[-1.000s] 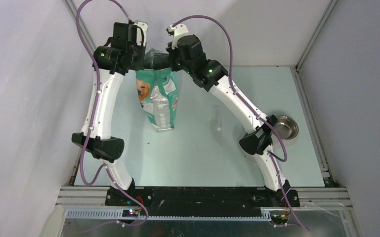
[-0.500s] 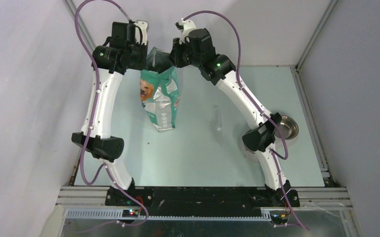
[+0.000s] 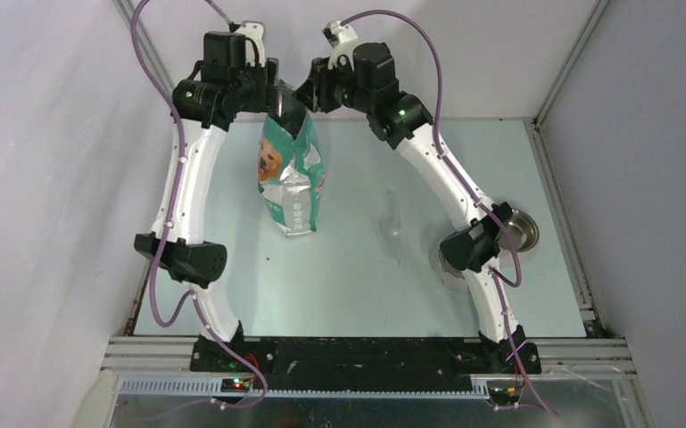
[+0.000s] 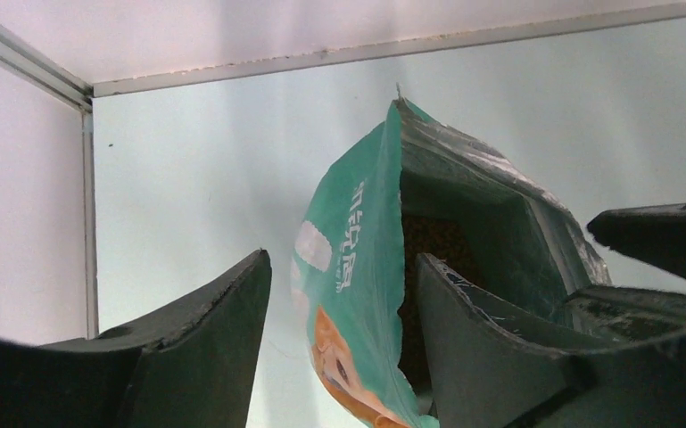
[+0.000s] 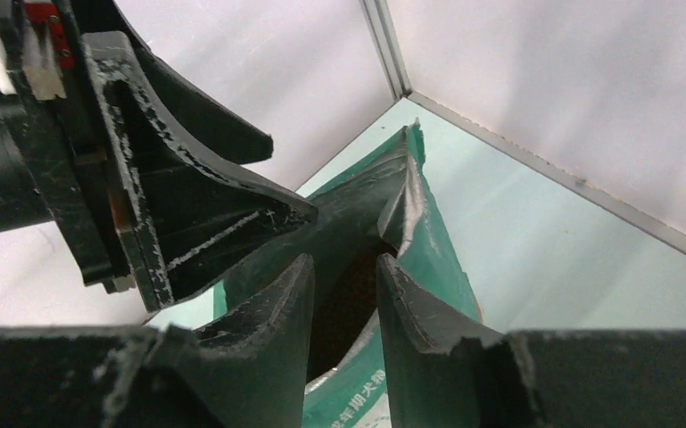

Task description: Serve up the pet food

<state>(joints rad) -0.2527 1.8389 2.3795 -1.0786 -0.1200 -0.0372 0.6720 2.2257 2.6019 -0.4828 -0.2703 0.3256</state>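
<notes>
Bag: a teal-green pouch (image 3: 293,174) printed with a dog's face stands on the pale counter (image 3: 357,285), its mouth gaping at the top.
Bag contents: the pet food (image 4: 433,241), small brown pellets, sits low inside the mouth (too dark to pick out single pieces).
Steel bowl: a round, shiny bowl (image 3: 524,232) is at the counter's right side, its left part covered by the right arm's elbow.
Scoop: a clear plastic scoop (image 3: 393,217) lies between bag and bowl, its outline faint.
Left claw: the left claw (image 4: 343,259) is spread wide. The bag's printed wall stands between its fingers, unpinched.
Right claw: the right claw (image 5: 346,260) has its fingers a little apart above the mouth. The gap shows the bag's dark inside and, below it, the green printed wall.
Hidden: a curved grey edge under that elbow is too covered to identify.
Surfaces: the bag is glossy and creased, with a silvery torn rim. The claw fingers are black and scuffed.
</notes>
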